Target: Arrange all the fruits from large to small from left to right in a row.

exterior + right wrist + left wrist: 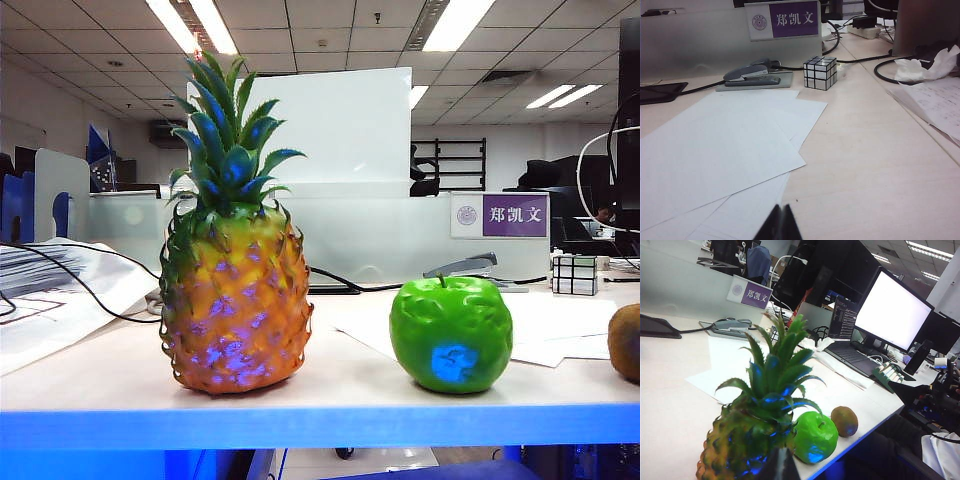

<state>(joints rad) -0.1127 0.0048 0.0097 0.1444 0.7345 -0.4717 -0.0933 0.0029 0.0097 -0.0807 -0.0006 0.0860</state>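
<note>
Grippers both pressed together, holding nothing. Your left gripper (781,465) is held level in front of the pineapple (236,300); your right gripper (780,225) points level toward loose paper sheets (720,150). On the tabletop (330,390), the apple (451,334) stands at 3 o'clock of the pineapple, and the kiwi (627,342) at 3 o'clock of the apple. Stapler (752,75) and puzzle cube (820,72) lie well beyond your right gripper.

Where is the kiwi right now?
In the exterior view the kiwi sits at the far right table edge, cut off by the frame, right of the green apple.
</note>
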